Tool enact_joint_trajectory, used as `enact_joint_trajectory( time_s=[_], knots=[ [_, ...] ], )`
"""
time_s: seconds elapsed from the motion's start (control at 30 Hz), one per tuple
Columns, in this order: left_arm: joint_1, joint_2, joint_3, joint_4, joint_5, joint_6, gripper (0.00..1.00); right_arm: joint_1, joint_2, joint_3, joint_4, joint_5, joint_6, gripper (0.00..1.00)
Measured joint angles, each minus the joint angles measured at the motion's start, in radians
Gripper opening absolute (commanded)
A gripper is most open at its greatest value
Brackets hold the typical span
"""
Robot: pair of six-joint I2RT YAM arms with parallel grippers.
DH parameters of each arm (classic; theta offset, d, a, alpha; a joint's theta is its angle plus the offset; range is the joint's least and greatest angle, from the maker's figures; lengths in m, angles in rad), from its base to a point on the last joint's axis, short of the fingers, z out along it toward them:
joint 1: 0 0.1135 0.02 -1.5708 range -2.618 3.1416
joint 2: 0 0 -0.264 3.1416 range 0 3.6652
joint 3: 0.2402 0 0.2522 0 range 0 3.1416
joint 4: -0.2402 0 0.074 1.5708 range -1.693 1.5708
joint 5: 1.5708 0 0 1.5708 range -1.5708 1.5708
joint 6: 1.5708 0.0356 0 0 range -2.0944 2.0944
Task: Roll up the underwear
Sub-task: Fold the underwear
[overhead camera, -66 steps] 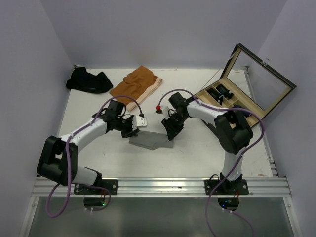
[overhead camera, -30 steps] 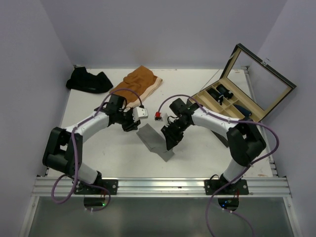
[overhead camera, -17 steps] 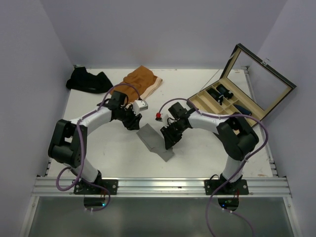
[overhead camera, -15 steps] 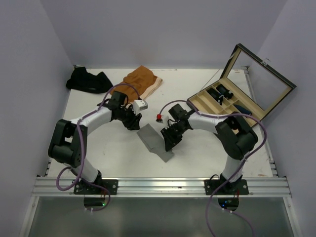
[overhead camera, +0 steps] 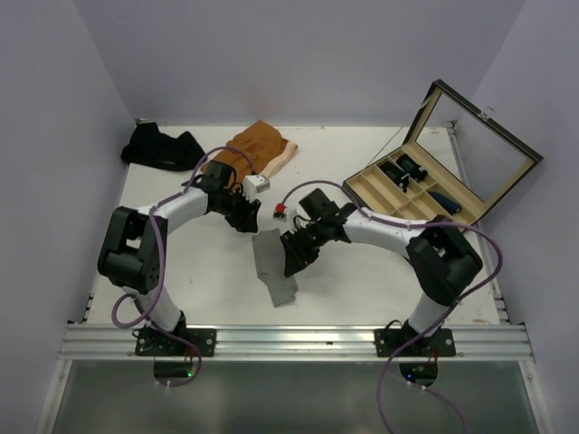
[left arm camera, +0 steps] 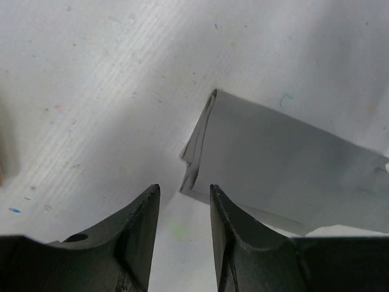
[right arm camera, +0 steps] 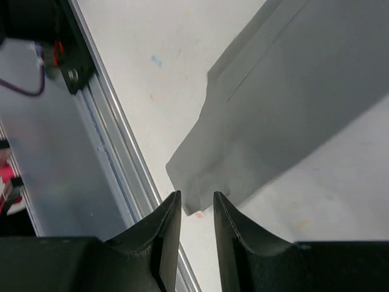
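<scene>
A: Big stuff first. White bench [overhead camera: 380, 271], metal rail [overhead camera: 298, 339] along its near edge. What's at far right?

B: Wooden box [overhead camera: 373, 187], with its glass lid [overhead camera: 475, 145] propped up.

A: And the cloth?

B: Rust-orange briefs [overhead camera: 256, 149] at far centre, cream waistband on the right. The left arm and its cable cross their near corner in the top view. Black briefs [overhead camera: 163, 147] are bunched in the far-left corner.

A: Which is the working piece?

B: Grey briefs [overhead camera: 274, 268], folded into a flat strip, lying nearly straight front to back mid-bench between the arms. The near end is close to the rail [right arm camera: 109, 152].

A: Claws?

B: Left claw [left arm camera: 184, 188] is parted, bench showing in the gap. It holds nothing, and the strip's far corner [left arm camera: 203, 140] is just ahead of the tips. Right claw [right arm camera: 196, 194] has a narrow gap and grips nothing. It hangs over the middle of the strip's right side. From the top it [overhead camera: 291, 262] hides part of the strip's right edge.

A: What's in the box?

B: Dark rolls [overhead camera: 404, 169] in the far compartments, a navy roll [overhead camera: 443, 199] further right. Too small for detail.
</scene>
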Motion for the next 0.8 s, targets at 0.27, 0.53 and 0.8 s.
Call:
enact_joint_trajectory(
  time_s=[0.27,0.53,0.8],
  knots=[
    [0.018,0.074,0.090,-0.026,0.087,0.053,0.41,-0.204,0.010,0.212,-0.039,0.011,-0.056,0.36],
    [0.048,0.040,0.017,-0.018,0.173,0.018,0.42,-0.191,0.273,0.445,-0.084,0.044,-0.069,0.39],
    [0.076,-0.016,-0.039,-0.017,0.196,0.000,0.42,-0.208,0.430,0.527,-0.107,0.054,-0.077,0.39]
  ],
)
